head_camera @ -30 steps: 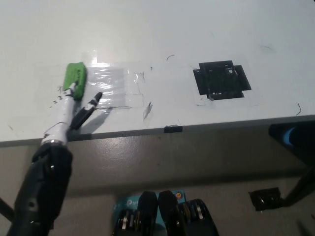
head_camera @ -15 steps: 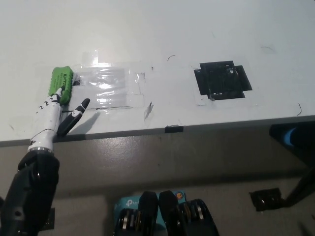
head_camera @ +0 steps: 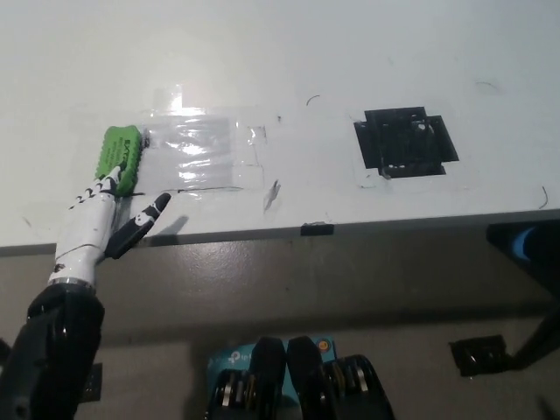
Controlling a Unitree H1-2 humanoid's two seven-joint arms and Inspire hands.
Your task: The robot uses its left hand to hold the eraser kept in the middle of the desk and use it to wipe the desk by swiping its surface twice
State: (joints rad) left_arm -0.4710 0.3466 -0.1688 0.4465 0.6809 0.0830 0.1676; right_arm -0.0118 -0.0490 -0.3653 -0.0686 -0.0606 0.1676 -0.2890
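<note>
White left hand [head_camera: 94, 223] at lower L of head view, coming up off a black forearm [head_camera: 52, 350] w/ wrist right at the desk's front edge. Fingers reach fwd onto the green rectangular eraser [head_camera: 120, 159], tips resting on its near end; thumb w/ black tip [head_camera: 140, 225] sticks out to the R, away from the eraser, lying low over the desk. The hand is open, not actually gripping the eraser. Eraser lies flat on the white desk top [head_camera: 289, 52], long axis running roughly away from the robot, slightly tilted, w/ black print on its top face. Its R side sits just beside/touching the L edge of a clear glossy plastic sheet [head_camera: 206, 153] taped flat on the desk, thin dark line along the sheet's near edge. Further R, well apart from the hand, a black square tape patch [head_camera: 405, 142] w/ ragged edges on the desk. A few small dark scribble marks scattered on the surface near both. Small black clip-like piece [head_camera: 317, 229] on the desk's grey front edge, between sheet & patch. Right hand not in view.
</note>
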